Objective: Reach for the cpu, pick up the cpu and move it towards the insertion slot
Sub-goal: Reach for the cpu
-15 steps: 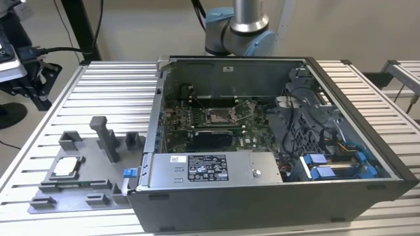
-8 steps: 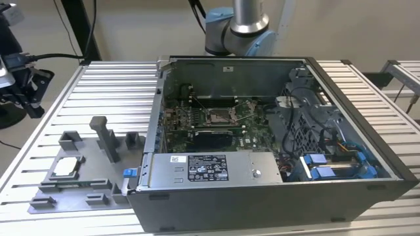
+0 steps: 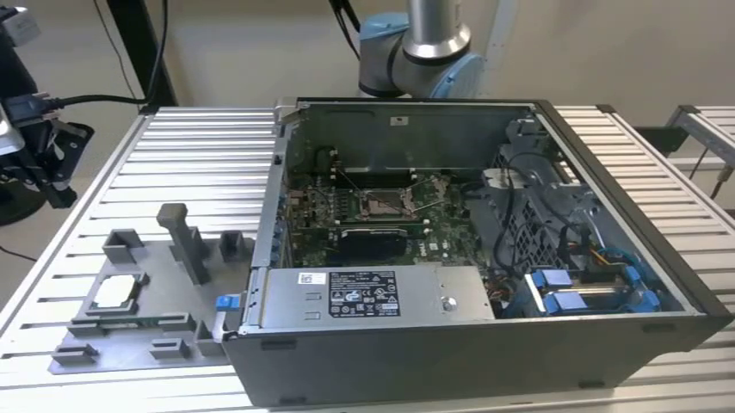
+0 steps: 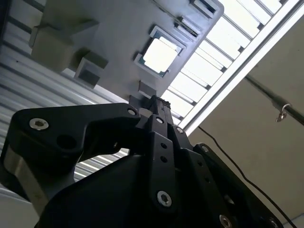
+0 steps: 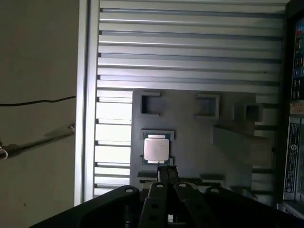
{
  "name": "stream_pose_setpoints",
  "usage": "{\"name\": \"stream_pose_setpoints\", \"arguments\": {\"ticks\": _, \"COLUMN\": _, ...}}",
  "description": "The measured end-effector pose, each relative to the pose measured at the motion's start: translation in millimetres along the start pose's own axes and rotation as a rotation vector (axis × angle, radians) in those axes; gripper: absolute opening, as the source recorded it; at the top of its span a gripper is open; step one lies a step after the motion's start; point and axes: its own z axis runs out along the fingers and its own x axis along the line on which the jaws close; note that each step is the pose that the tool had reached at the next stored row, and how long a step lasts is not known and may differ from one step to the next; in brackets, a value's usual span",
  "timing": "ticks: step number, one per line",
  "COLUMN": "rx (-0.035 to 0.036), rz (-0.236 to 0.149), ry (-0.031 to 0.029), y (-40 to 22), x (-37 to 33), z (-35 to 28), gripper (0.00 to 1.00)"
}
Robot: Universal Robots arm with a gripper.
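The cpu [image 3: 115, 292] is a small silvery square chip lying flat in a recess of the grey fixture plate [image 3: 150, 344], at the exterior view's left beside the computer case. In both wrist views the cpu [image 5: 156, 148] [image 4: 159, 53] sits just beyond my black gripper's [image 5: 166, 172] [image 4: 154, 102] tips, well below them. The fingers are pressed together with nothing between them. The insertion slot [image 3: 385, 204] is the silver-framed socket on the motherboard inside the case, its thin wire lever raised beside it.
The open computer case [image 3: 483, 344] holds a power supply [image 3: 367, 297] and blue cables [image 3: 574, 288]. A tall grey post [image 3: 184, 241] and small blocks rise from the fixture plate. A slatted aluminium table [image 3: 195, 163] carries everything. A black stand [image 3: 29, 129] is at the exterior view's left.
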Motion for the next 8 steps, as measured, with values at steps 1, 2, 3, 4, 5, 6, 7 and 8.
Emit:
{"name": "stream_pose_setpoints", "arguments": {"ticks": 1, "rx": 0.0, "rz": 0.0, "ry": 0.0001, "y": 0.0, "x": 0.0, "z": 0.0, "gripper": 0.0}}
{"name": "stream_pose_setpoints", "arguments": {"ticks": 2, "rx": 0.0, "rz": 0.0, "ry": 0.0001, "y": 0.0, "x": 0.0, "z": 0.0, "gripper": 0.0}}
{"name": "stream_pose_setpoints", "arguments": {"ticks": 3, "rx": 0.0, "rz": 0.0, "ry": 0.0001, "y": 0.0, "x": 0.0, "z": 0.0, "gripper": 0.0}}
{"name": "stream_pose_setpoints", "arguments": {"ticks": 4, "rx": 0.0, "rz": 0.0, "ry": 0.0001, "y": 0.0, "x": 0.0, "z": 0.0, "gripper": 0.0}}
{"name": "stream_pose_setpoints", "arguments": {"ticks": 5, "rx": 0.0, "rz": 0.0, "ry": 0.0, "y": 0.0, "x": 0.0, "z": 0.0, "gripper": 0.0}}
{"name": "stream_pose_setpoints", "arguments": {"ticks": 6, "rx": 0.0, "rz": -0.001, "ry": 0.0001, "y": 0.0, "x": 0.0, "z": 0.0, "gripper": 0.0}}
{"name": "stream_pose_setpoints", "arguments": {"ticks": 7, "rx": 0.0, "rz": -0.001, "ry": 0.0001, "y": 0.0, "x": 0.0, "z": 0.0, "gripper": 0.0}}
{"name": "stream_pose_setpoints", "arguments": {"ticks": 8, "rx": 0.0, "rz": -0.001, "ry": 0.0001, "y": 0.0, "x": 0.0, "z": 0.0, "gripper": 0.0}}
